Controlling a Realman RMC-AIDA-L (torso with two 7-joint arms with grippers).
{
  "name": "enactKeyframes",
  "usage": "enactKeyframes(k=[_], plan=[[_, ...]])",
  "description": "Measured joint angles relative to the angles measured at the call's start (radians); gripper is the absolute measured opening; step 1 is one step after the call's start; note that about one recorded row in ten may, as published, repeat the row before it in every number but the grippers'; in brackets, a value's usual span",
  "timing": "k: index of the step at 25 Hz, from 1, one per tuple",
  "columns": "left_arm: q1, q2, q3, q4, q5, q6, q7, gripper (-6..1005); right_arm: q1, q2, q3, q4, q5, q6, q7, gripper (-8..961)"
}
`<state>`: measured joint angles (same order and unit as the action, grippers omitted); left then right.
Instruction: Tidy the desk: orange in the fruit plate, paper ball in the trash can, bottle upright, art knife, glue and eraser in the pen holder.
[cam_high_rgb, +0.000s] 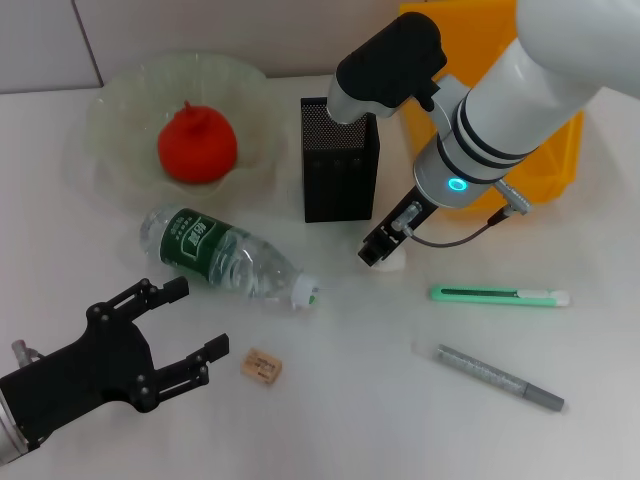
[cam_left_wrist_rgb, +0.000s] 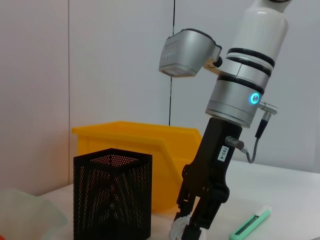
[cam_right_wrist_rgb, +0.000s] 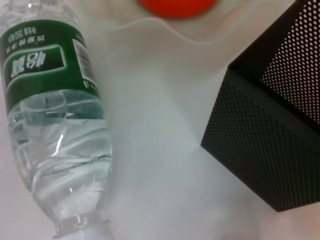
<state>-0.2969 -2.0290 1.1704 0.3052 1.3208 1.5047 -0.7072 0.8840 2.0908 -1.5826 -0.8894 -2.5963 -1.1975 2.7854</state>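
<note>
Orange (cam_high_rgb: 197, 143) in fruit plate (cam_high_rgb: 120, 100), left of pen holder (cam_high_rgb: 339, 160).

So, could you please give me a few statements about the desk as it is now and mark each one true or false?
1. The bottle lies on its side. True.
2. The orange sits in the fruit plate. True.
3. The paper ball is already in the yellow bin. False: it is on the desk beside the pen holder, at the right gripper.
4. The art knife stands in the pen holder. False: it lies flat on the desk.
5. The left gripper holds the eraser. False: its jaws are open and the eraser lies apart from them on the desk.
</note>
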Motion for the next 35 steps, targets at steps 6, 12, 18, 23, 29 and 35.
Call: enactKeyframes(k=[6, 12, 18, 23, 29, 35], plan=[[-0.001, 0.002, 0.000, 0.000, 0.000, 0.000, 0.000, 812, -0.010, -0.007, 0.010, -0.039, 0.026, -0.028, -0.002, 378], [-0.003, 0.002, 0.000, -0.002, 0.000, 0.000, 0.000, 812, -0.032, -0.008, 0.033, -0.137, 0.021, -0.099, -0.003, 376], [-0.006, 0.003, 0.000, 0.001, 0.000, -0.002, -0.001, 812, -0.072, -0.010, 0.139, -0.329, 0.016, -0.213, -0.016, 373], [-0.008, 0.003, 0.000, 0.002, 0.000, -0.004, -0.001, 812, -0.105, -0.011, 0.242, -0.496, 0.015, -0.298, -0.027, 376], [-0.006, 0.003, 0.000, 0.000, 0.000, -0.005, -0.002, 812, -0.149, -0.015, 0.359, -0.657, -0.013, -0.334, -0.035, 385], [-0.004, 0.003, 0.000, -0.001, 0.000, -0.007, -0.002, 812, -0.191, -0.015, 0.490, -0.684, -0.102, -0.280, -0.064, 395]])
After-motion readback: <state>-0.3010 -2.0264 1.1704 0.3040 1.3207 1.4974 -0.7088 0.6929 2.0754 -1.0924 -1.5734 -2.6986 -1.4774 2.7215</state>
